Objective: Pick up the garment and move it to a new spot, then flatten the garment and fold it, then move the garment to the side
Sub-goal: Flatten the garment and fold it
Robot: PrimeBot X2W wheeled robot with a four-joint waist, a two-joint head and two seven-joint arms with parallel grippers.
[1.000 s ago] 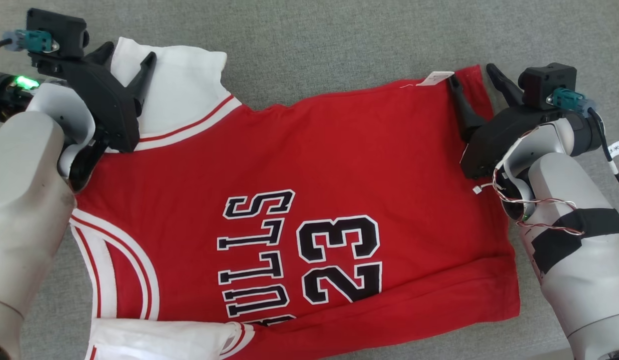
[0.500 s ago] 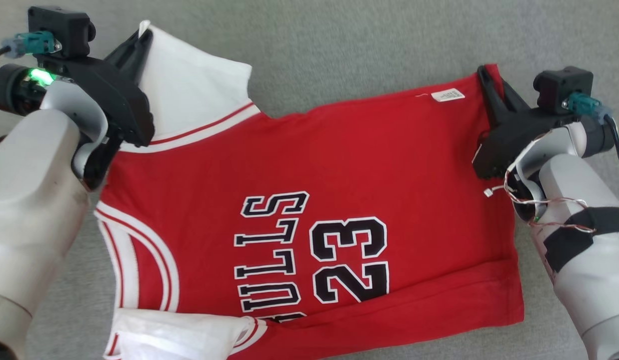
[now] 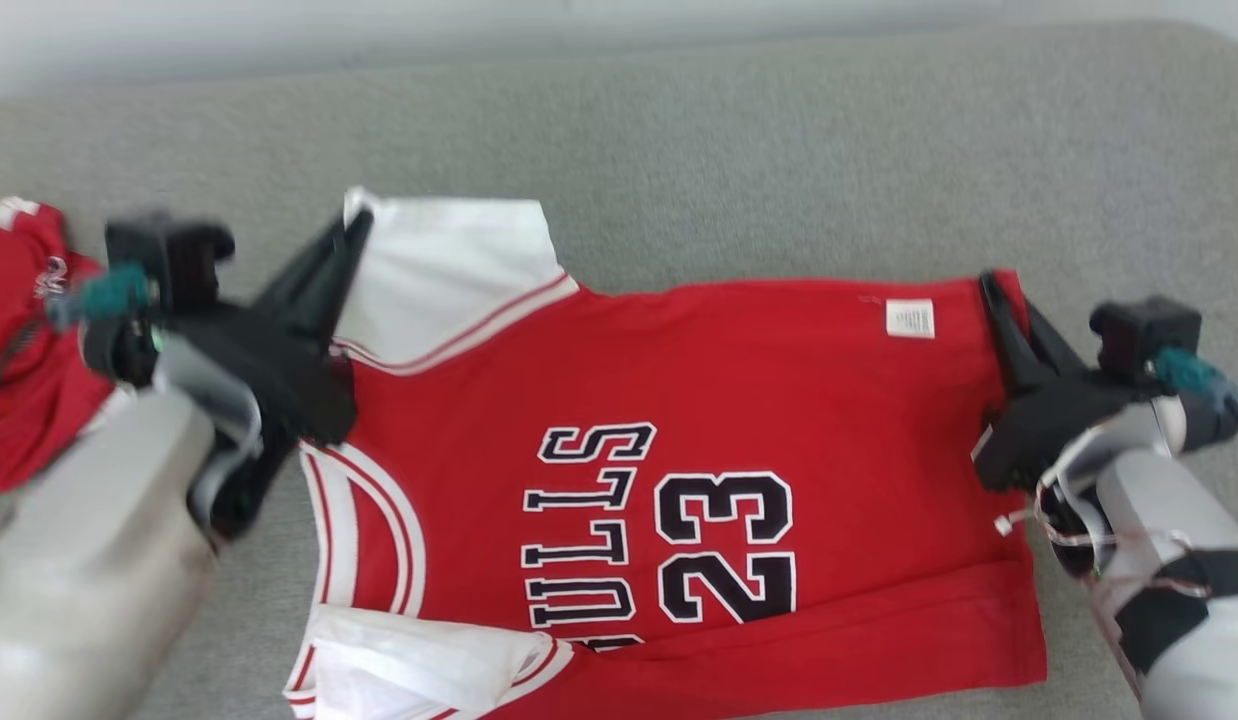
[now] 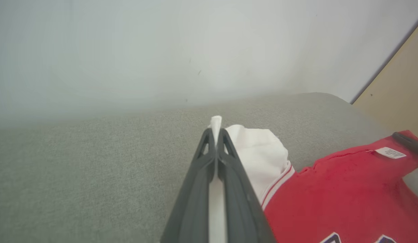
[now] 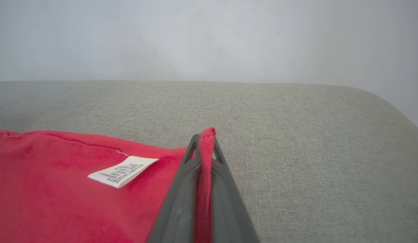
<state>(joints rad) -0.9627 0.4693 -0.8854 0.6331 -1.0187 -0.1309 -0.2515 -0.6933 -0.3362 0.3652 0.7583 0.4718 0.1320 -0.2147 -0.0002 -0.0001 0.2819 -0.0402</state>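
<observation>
Red basketball jersey with white sleeves [image 3: 679, 400] lies spread on the grey woven-fabric surface [image 3: 779, 150], perhaps a padded tabletop; the blur leaves that unsure. Left claw [image 3: 355, 222] is clamped shut on the white sleeve [image 3: 449, 260], right claw [image 3: 991, 288] on the red hem corner [image 5: 206, 135]. Carry the far edge level and evenly taut. Pale wall [image 4: 128, 50] stands behind; a crumpled red cloth [image 3: 19, 350] lies to the left.

A grey fabric surface [image 3: 779, 150] with a rounded far right corner is seen, backed by a pale wall [image 3: 479, 30]. A crumpled red cloth [image 3: 24, 420] is laid at its left edge. A tan panel [image 4: 401, 91] is seen past the far right corner.
</observation>
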